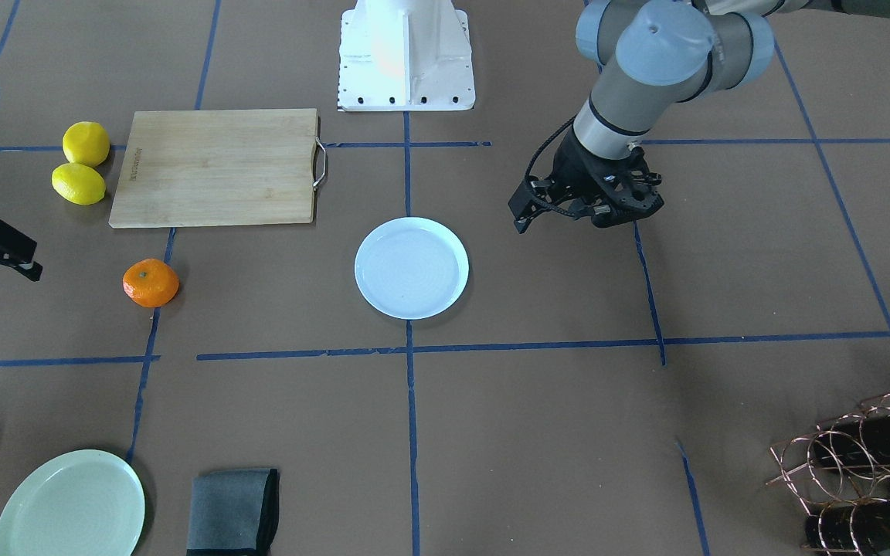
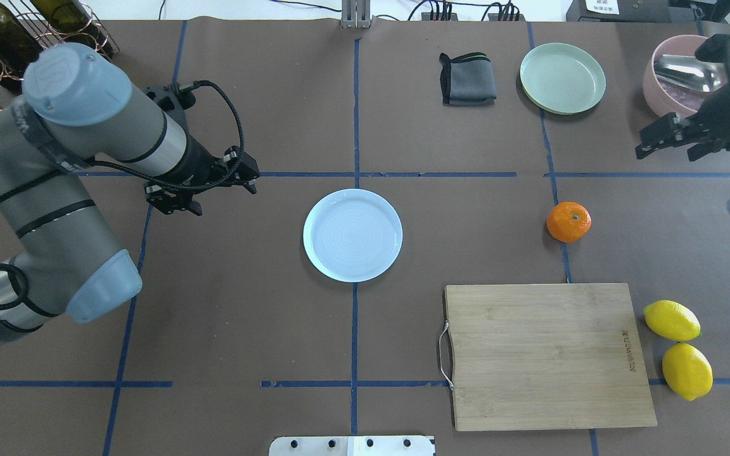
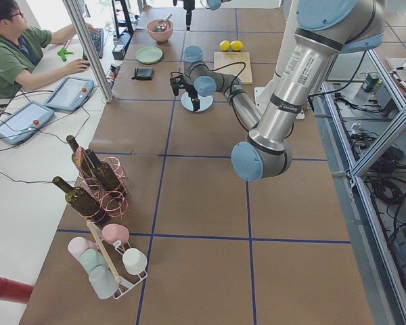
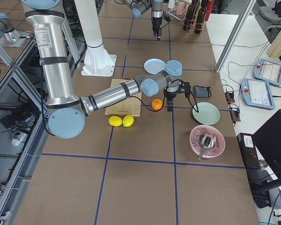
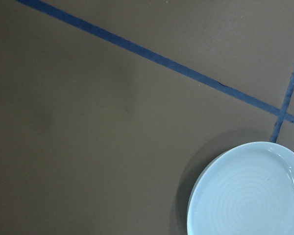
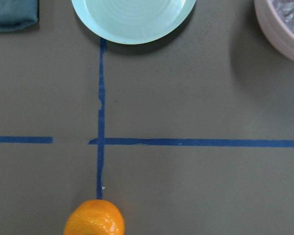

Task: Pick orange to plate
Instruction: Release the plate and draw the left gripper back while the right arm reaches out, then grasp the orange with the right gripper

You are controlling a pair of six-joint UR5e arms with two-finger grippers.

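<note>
Right gripper [image 2: 678, 140] empty, wide open; centre it over the orange [image 2: 568, 221] on the table's [image 2: 244, 316] right half, grip its widest girth, lift clear before crossing to the plate [image 2: 352, 235].

The table [image 2: 244, 329] carries orange [image 2: 568, 221], plate [image 2: 352, 235], cutting board [image 2: 549, 354], lemons [image 2: 672, 320], cloth [image 2: 467, 79].

My own fingers lie outside both wrist views. Right wrist view: the orange [image 6: 94, 219] is cut by the lower edge and the green plate [image 6: 132, 19] by the upper. Left wrist view: the plate [image 5: 245, 196] runs off the corner. My right gripper [image 2: 666, 140], clipped at the front view's margin, and my left gripper [image 2: 175, 201] read as dark masses, but their jaws stand wide open.
</note>
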